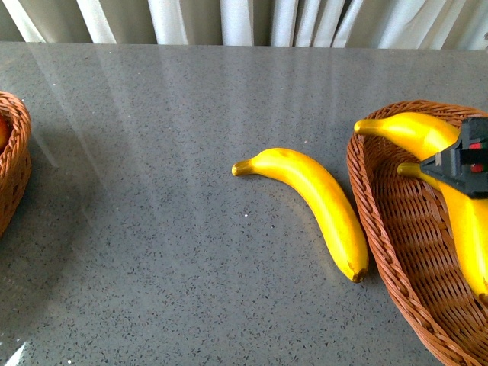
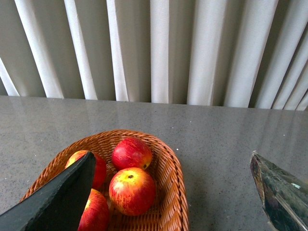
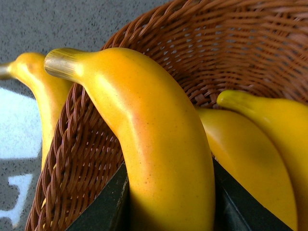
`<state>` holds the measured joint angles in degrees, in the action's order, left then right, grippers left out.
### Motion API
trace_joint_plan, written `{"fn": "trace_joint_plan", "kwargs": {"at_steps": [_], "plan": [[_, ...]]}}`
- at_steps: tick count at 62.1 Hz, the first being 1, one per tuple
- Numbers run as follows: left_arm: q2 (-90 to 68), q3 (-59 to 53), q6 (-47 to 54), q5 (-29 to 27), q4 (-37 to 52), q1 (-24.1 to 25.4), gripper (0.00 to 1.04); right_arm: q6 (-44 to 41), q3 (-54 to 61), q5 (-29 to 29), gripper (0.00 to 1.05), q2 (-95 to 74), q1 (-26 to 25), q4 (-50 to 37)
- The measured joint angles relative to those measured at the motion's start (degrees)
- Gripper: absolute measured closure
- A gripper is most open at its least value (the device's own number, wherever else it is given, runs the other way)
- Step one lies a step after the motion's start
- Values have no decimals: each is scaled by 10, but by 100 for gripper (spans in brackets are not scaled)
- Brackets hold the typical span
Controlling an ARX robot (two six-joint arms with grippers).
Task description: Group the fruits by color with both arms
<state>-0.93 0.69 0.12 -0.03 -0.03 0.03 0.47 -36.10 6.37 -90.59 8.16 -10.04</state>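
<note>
My right gripper (image 3: 169,211) is shut on a yellow banana (image 3: 154,144), whose stem reaches over the rim of a brown wicker basket (image 3: 226,53). More bananas (image 3: 250,159) lie beside it in that basket. In the front view the right gripper (image 1: 467,162) hangs over the same basket (image 1: 381,221), with two bananas (image 1: 412,131) showing there. Another banana (image 1: 313,202) lies on the grey table, just left of the basket. My left gripper (image 2: 172,161) is open above a second wicker basket (image 2: 171,192) that holds several red apples (image 2: 131,190); nothing sits between its fingers (image 2: 57,202).
The apple basket (image 1: 14,164) shows only at the far left edge of the front view. The grey speckled table (image 1: 168,229) runs between the two baskets. White curtains (image 2: 163,48) hang behind the table's far edge.
</note>
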Motion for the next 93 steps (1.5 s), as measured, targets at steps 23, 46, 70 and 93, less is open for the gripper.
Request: {"fn": "trace_joint_plan", "kwargs": {"at_steps": [23,46,70,93], "plan": [[0,0,0,0,0,0,9,5,24,-23,73,-24,12,-15],[0,0,0,0,0,0,9,-5,45,-31,23,-23,2,-6],[0,0,0,0,0,0,9,-95,-15,-20,9,45,20,52],[0,0,0,0,0,0,9,-256,-172,8,9,-54,110,149]]}}
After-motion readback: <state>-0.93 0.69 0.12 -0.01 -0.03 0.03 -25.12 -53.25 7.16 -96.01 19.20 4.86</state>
